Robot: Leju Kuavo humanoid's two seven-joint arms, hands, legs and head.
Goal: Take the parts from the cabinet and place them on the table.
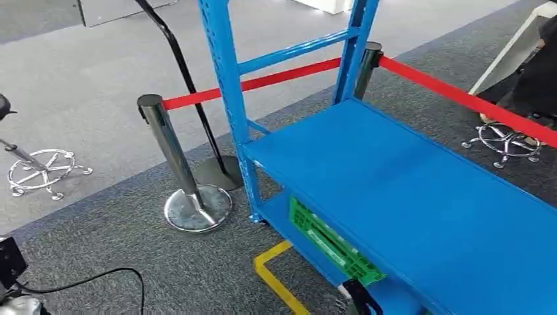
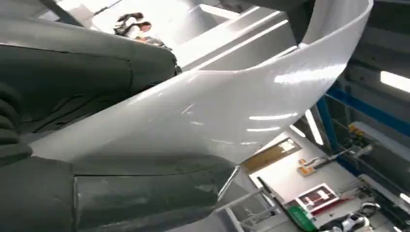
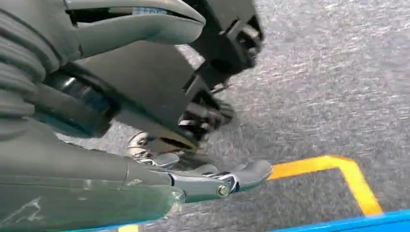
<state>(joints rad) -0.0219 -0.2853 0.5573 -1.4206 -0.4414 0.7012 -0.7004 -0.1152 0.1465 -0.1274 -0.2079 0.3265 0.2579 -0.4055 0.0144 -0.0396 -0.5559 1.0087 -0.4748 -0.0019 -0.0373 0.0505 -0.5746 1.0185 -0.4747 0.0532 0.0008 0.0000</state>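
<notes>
Blue rack (image 1: pixel 420 197) across the right of the head view, top shelf bare, uprights (image 1: pixel 223 92) rising at its far end. Grey carpet (image 1: pixel 118 262) under it, paler floor (image 1: pixel 79 79) beyond. Red belt (image 1: pixel 460 95) strung between chrome posts (image 1: pixel 167 147) behind and beside the rack. Green crate (image 1: pixel 328 243) on the lower shelf, partly tucked under the top one; contents not readable. Yellow floor tape (image 1: pixel 272 275) just in front of the rack's near corner. Chair base (image 1: pixel 43 172) at far left, another (image 1: pixel 506 141) at far right. Black cable (image 1: pixel 98 279) on the carpet at lower left. Left hand (image 2: pixel 72 145) in its wrist view wrapped around a curved white part (image 2: pixel 232 106), thumb on one face and fingers on the other, held up against a ceiling backdrop. Right hand (image 3: pixel 159 96) in its wrist view hanging over carpet and tape, fingers (image 3: pixel 227 43) loosely spread, nothing in them.
</notes>
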